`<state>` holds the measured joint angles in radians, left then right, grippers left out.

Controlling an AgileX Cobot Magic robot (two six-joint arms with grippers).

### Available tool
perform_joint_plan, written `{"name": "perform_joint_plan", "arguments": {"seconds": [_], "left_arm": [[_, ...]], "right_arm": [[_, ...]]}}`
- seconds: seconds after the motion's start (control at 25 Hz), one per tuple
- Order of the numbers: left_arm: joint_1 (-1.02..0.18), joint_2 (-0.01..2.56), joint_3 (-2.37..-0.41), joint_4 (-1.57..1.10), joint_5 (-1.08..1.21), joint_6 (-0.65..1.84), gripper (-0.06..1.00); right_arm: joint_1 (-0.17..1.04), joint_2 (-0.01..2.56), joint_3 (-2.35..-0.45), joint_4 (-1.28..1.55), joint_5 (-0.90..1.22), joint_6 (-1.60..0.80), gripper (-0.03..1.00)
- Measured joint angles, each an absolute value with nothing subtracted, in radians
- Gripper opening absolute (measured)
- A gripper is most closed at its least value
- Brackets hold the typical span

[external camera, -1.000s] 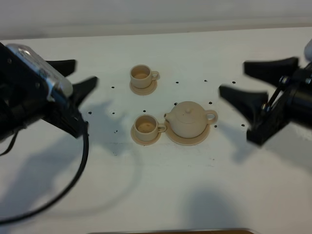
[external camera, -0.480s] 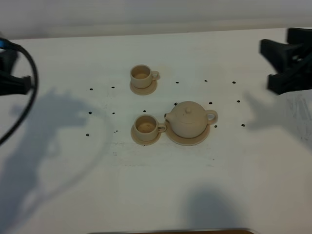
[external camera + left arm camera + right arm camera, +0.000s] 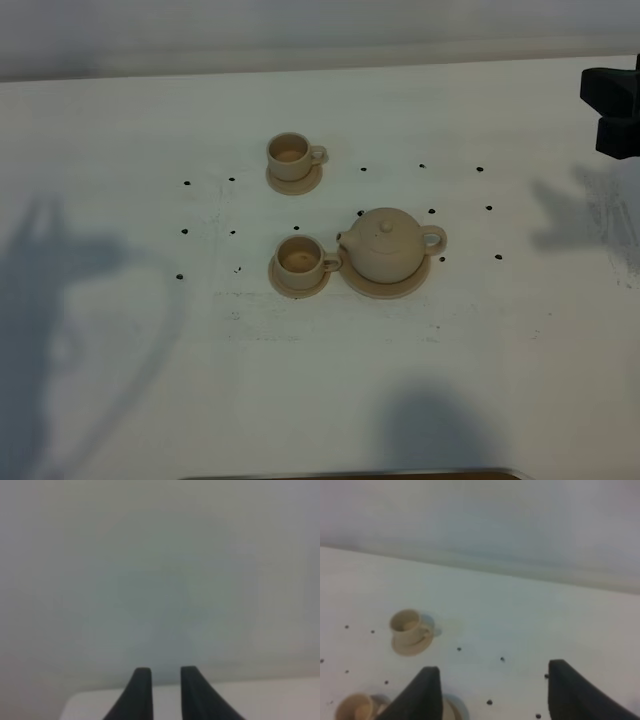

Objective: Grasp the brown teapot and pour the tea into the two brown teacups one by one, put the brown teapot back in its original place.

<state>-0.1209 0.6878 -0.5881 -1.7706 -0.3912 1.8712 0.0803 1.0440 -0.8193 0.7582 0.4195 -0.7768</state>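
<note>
The brown teapot [image 3: 388,245] stands upright with its lid on, on its original place, the wide saucer [image 3: 388,286], at the table's middle. One teacup [image 3: 300,258] sits on its small saucer just left of the spout. The other teacup [image 3: 292,157] sits on its saucer farther back; it also shows in the right wrist view [image 3: 409,625]. My right gripper [image 3: 492,672] is open and empty, far right of the teapot at the frame edge [image 3: 612,110]. My left gripper [image 3: 165,680] faces a blank wall, its fingers a narrow gap apart and empty; it is outside the exterior view.
Small dark specks [image 3: 362,169] dot the white table [image 3: 320,380] around the tea set. A pale wall runs along the table's far edge. Shadows of the arms lie at the left and right sides.
Both arms have drawn back from the tea set. The left arm has left the exterior view and the right has gone to the far right edge. The teapot and cups have not moved.
</note>
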Motion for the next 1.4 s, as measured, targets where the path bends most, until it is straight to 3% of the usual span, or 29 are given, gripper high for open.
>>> {"name": "perform_joint_plan", "arguments": {"seconds": [0.2,0.52,0.96,1.4], "left_arm": [[-0.121,0.621,-0.559,-1.771,-0.425,1.869,0.13],[-0.121,0.621,-0.555,-1.769,-0.489,1.867,0.12],[-0.121,0.651,-0.519,-1.769,-0.303,1.823,0.12],[-0.121,0.737,-0.514,-1.77,-0.178,1.56,0.12]], "right_arm": [[0.08,1.044,-0.819,0.75,0.44,-0.761,0.45],[0.08,1.044,-0.819,0.753,0.467,-0.747,0.45],[0.08,1.044,-0.819,0.771,0.493,-0.745,0.45],[0.08,1.044,-0.819,0.775,0.512,-0.745,0.45]]}}
